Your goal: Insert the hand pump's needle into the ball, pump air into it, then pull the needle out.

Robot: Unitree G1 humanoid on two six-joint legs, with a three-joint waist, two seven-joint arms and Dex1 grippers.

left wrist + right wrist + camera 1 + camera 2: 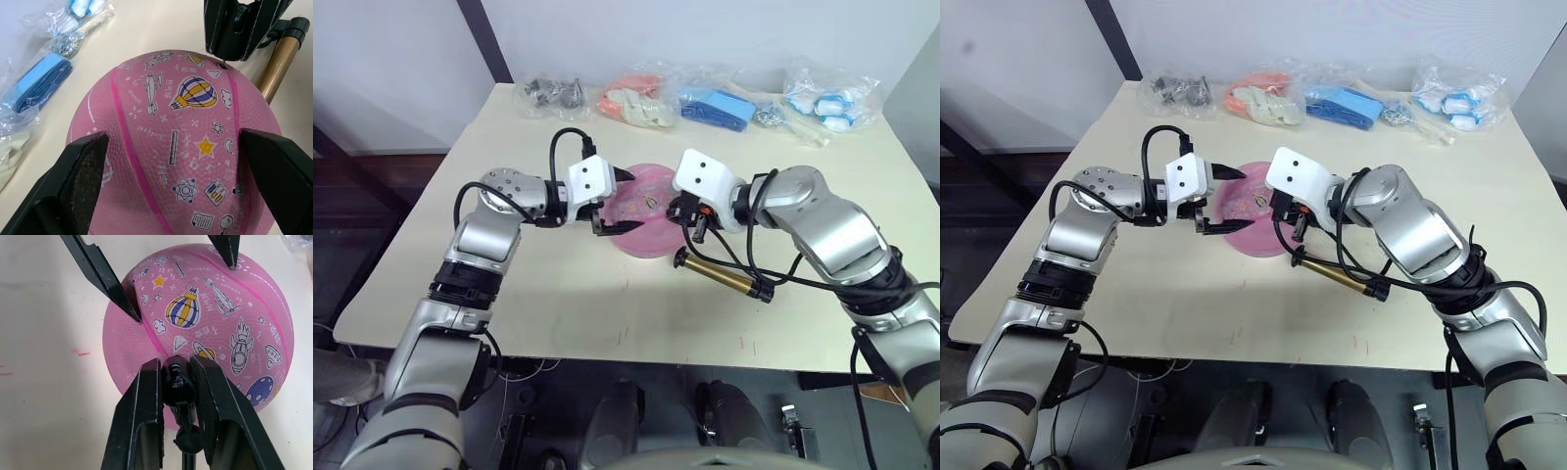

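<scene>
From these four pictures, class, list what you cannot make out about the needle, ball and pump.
- Needle tip: right gripper covers it; depth unclear.
- Ball's valve: under the black fitting.
- Left gripper fingertips against ball: contact unclear.
</scene>
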